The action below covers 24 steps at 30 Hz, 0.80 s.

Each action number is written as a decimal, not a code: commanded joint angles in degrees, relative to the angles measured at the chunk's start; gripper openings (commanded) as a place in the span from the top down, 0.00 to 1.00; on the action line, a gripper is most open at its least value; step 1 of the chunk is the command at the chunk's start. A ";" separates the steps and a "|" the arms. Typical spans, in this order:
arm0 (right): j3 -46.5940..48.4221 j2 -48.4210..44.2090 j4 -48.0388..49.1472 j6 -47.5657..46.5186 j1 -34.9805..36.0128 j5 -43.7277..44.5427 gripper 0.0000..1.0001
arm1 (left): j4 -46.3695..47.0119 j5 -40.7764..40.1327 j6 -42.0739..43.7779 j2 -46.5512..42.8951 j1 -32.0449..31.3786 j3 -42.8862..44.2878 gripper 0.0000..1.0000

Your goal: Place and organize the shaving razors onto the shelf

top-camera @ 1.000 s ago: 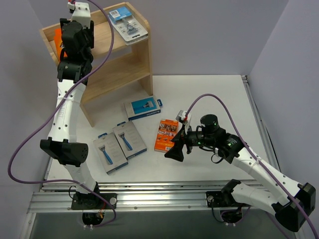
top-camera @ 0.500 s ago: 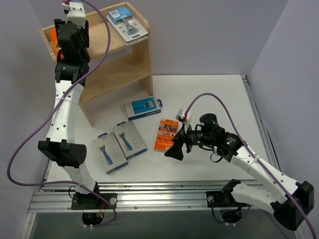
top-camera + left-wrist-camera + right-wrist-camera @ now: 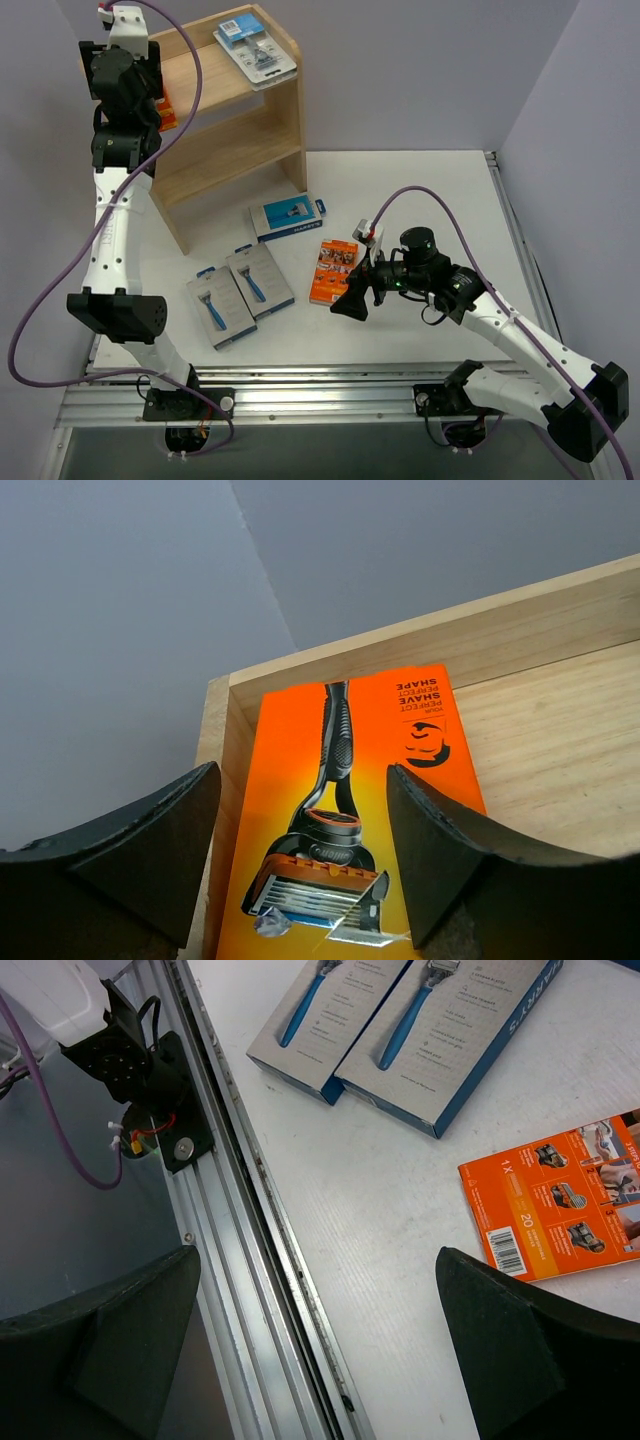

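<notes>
Shelf top (image 3: 560,740) holds orange box (image 3: 350,780) lengthwise along its end rim; both jaws gape empty.

We see white arms (image 3: 110,230), black joints (image 3: 115,312), purple cables (image 3: 402,190), and black wedge fingers (image 3: 140,850) on left tool (image 3: 303,780) and right tool (image 3: 320,1270).

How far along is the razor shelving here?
Done: blister pack and one orange box lie on the shelf top. In hand: nothing; left gripper open over that box, right gripper open near the second orange box on the table. Left: it and three grey-and-blue boxes.
</notes>
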 commanded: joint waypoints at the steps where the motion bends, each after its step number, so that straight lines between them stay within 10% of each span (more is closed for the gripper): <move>1: 2.12 -0.21 0.98 -0.11 -0.41 -0.19 0.00 | 1.24 3.10 -1.35 -2.82 -0.01 -1.12 0.23; 24: 2.03 -0.47 1.16 0.24 -0.58 -0.19 0.00 | -5.17 11.81 -8.99 -0.45 -5.01 17.77 0.19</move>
